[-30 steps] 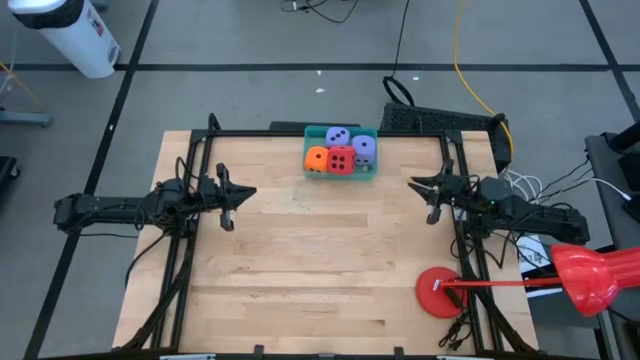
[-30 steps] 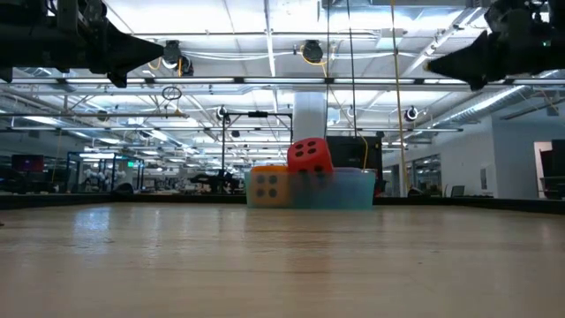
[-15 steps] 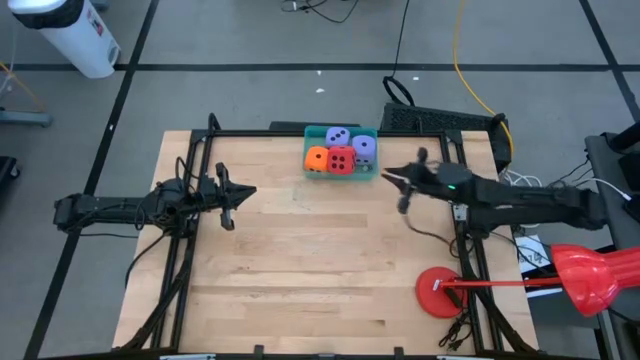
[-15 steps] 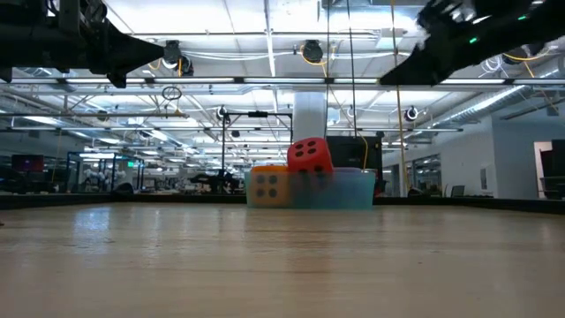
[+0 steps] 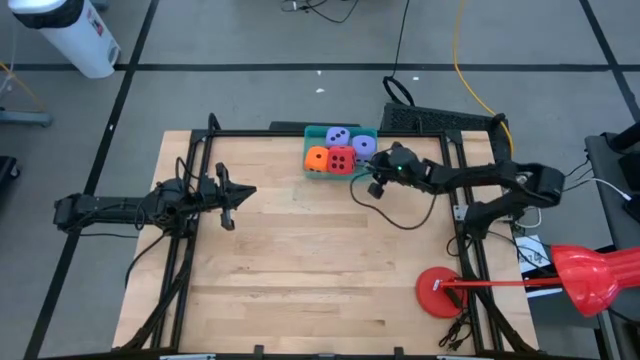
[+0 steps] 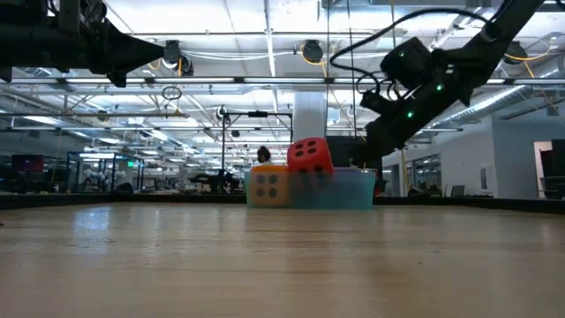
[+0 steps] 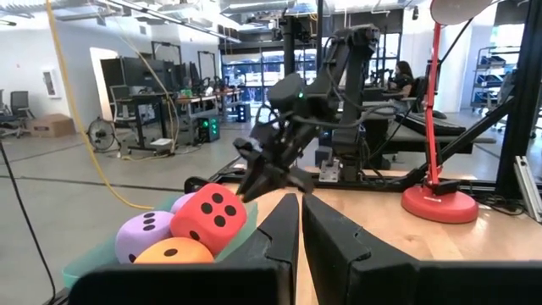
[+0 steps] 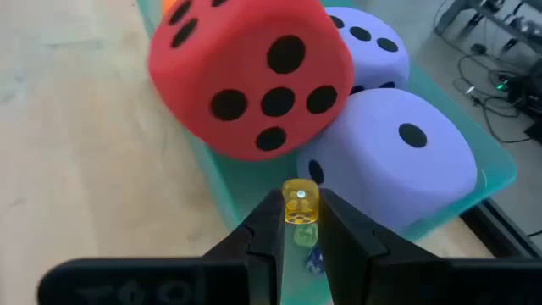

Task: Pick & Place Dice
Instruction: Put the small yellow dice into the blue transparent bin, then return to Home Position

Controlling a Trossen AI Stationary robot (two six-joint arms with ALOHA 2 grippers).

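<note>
**Small yellow die pinched at the tray's edge**

High view: the right claw (image 5: 361, 183) is reached across to the near right corner of the teal tray (image 5: 312, 131) at the far edge of the table (image 5: 300, 270). In the tray sit the orange die (image 5: 316, 158), the red die (image 5: 341, 159) and two purple dice (image 5: 339, 136). The left claw (image 5: 228, 195) is parked well apart at the left.

Low view: the red die (image 6: 310, 155) is seen propped above the orange one (image 6: 268, 187), tilted on a corner rather than flat. The right claw's tips are hidden behind the tray.

Left wrist view: the left claw's fingers are nearly together, with nothing between them.

Right wrist view: a small yellow die (image 8: 300, 203) is gripped between the right claw's (image 8: 300, 213) fingertips, just over the tray rim (image 8: 500, 174), beside a purple die (image 8: 394, 157). One pip is turned toward the camera. Being a cube, it has no long axis, and it is held square to the fingers. The red die (image 8: 254, 76) shows its five-pip face, tilted.

The grasp is judged made. Next, lowering the die and letting it go into the tray seems called for, without nudging the soft dice.
</note>
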